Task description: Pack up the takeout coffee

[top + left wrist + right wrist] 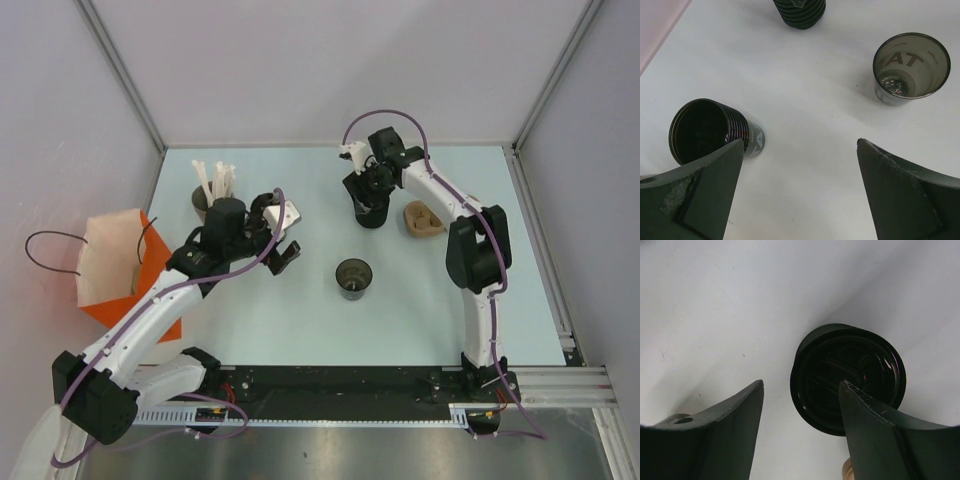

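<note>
Pale table (pixel 300 320), with an orange paper bag (pixel 108 262) at its left edge. Takeout coffee (pixel 373 212) stands upright at far centre, well apart from the bag. Right gripper (pixel 801 384) hangs over it, jaws wide, holding nothing. The cup sits off-centre, under one finger. Left gripper (pixel 800 145) is also spread and empty. The cup is probably light, thin-walled and crushable. Ribbed wall offers purchase: take it mid-wall, below the lid (pixel 855 362), gently.

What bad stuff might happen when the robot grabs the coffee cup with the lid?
The right claw is open, but the lidded coffee cup lines up with one finger, not the gap; closing might tip it. A brown holder sits right beside the cup, so a finger might catch on it.
</note>
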